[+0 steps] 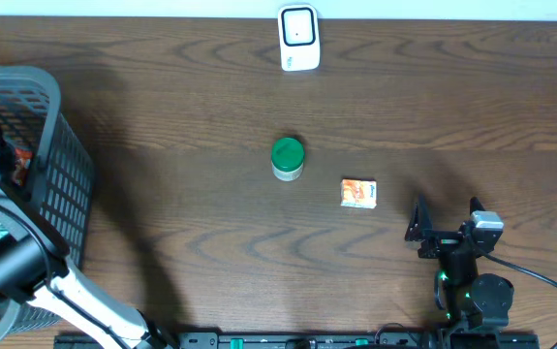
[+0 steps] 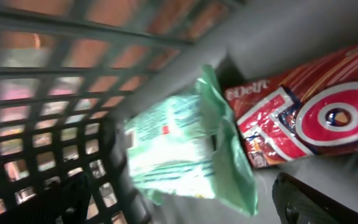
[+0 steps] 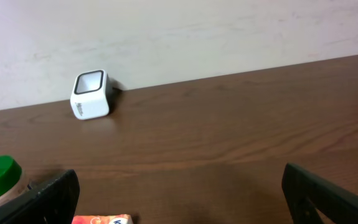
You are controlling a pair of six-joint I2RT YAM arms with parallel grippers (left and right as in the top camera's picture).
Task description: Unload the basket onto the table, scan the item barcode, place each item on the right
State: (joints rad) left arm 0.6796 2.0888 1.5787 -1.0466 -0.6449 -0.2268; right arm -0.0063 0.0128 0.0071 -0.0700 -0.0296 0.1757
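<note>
In the left wrist view, my left gripper (image 2: 188, 208) is open inside the grey mesh basket (image 2: 54, 93). Its dark fingers (image 2: 312, 199) stand wide apart, with nothing held. A pale green packet (image 2: 179, 149) lies just ahead of them on the basket floor. A red snack packet (image 2: 315, 112) lies beside it. The white barcode scanner (image 1: 298, 37) stands at the table's far edge, also seen as a white scanner (image 3: 90, 94) in the right wrist view. My right gripper (image 1: 448, 221) rests open near the front right, and it (image 3: 179, 193) holds nothing.
A green-lidded jar (image 1: 288, 157) stands mid-table with a small orange box (image 1: 359, 192) to its right. The basket (image 1: 60, 174) takes up the left edge of the table, and my left arm reaches down into it.
</note>
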